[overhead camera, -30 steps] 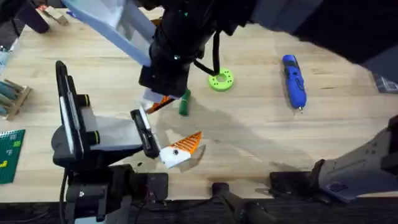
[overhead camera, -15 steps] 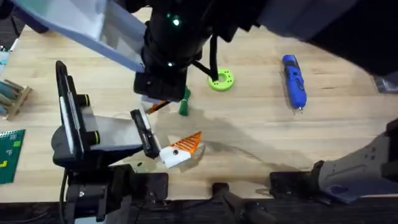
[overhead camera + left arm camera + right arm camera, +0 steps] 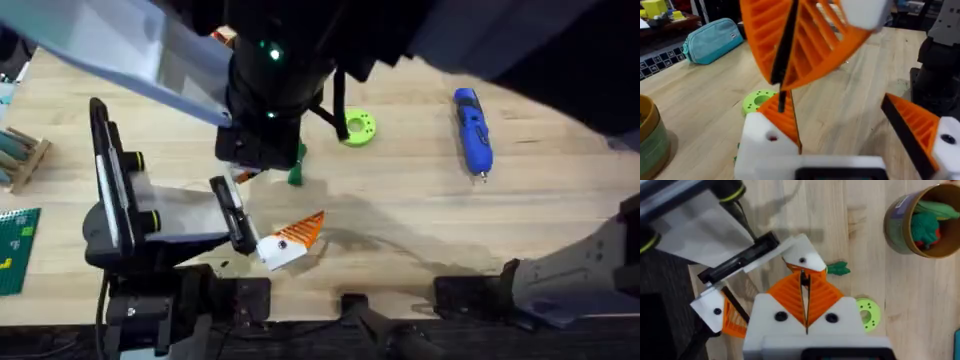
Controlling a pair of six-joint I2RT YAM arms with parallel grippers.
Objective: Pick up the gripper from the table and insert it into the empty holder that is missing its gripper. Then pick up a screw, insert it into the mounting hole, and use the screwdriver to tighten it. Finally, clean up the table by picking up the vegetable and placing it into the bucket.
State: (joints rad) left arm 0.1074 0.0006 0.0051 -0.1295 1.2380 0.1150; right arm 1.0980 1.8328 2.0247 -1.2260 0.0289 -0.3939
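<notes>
Right gripper [image 3: 804,280]: clenched, its two orange ribbed pads closed on a small dark screw-like piece at the tips. The tips are a little above the holder.
Left gripper [image 3: 832,107]: released, its two fingers stand well apart, near the tips of the other gripper.
The holder [image 3: 802,257]: a white angular block at the base of a finger of the left gripper, on the left part of the table [image 3: 420,220].
The gripper: some orange shows at the holder under the dark wrist, but I cannot tell the loose part from the pads.
The vegetable [image 3: 296,170]: lies on the table just to the right of the holder, touching nothing.
The bucket [image 3: 900,225]: stands upright on the far side, with colourful toy pieces inside.
The screwdriver [image 3: 472,130]: lies on the right part of the table, its metal bit pointing to the near edge, well apart from both grippers.
Green ring [image 3: 356,127]: flat on the table, a little beyond the vegetable.
Dotted orange-and-white piece: a finger of the left gripper.
</notes>
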